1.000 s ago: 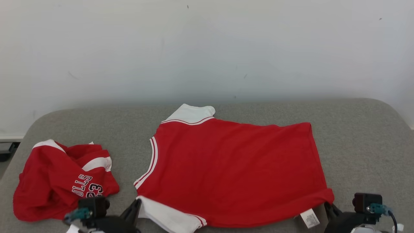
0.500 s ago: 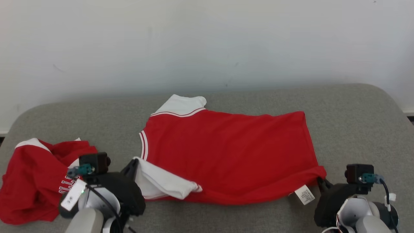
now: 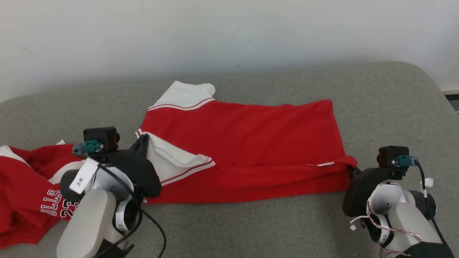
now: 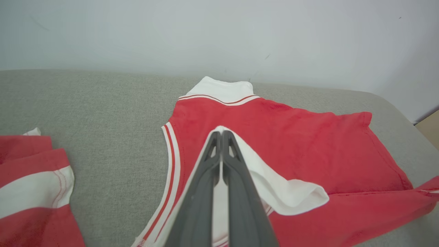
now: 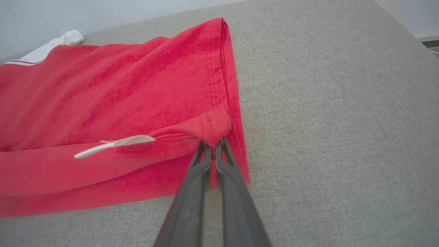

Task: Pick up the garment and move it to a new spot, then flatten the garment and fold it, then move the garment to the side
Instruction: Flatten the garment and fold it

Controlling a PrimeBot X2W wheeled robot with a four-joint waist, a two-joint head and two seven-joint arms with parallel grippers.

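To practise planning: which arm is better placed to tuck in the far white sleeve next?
Probably left: the left claw grips the near sleeve, just short of the far sleeve. The right claw pinches the hem at the opposite end.

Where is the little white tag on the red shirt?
In the head view the white tag sticks out of the lifted near edge of the red shirt, on the right side, just left of the right gripper.
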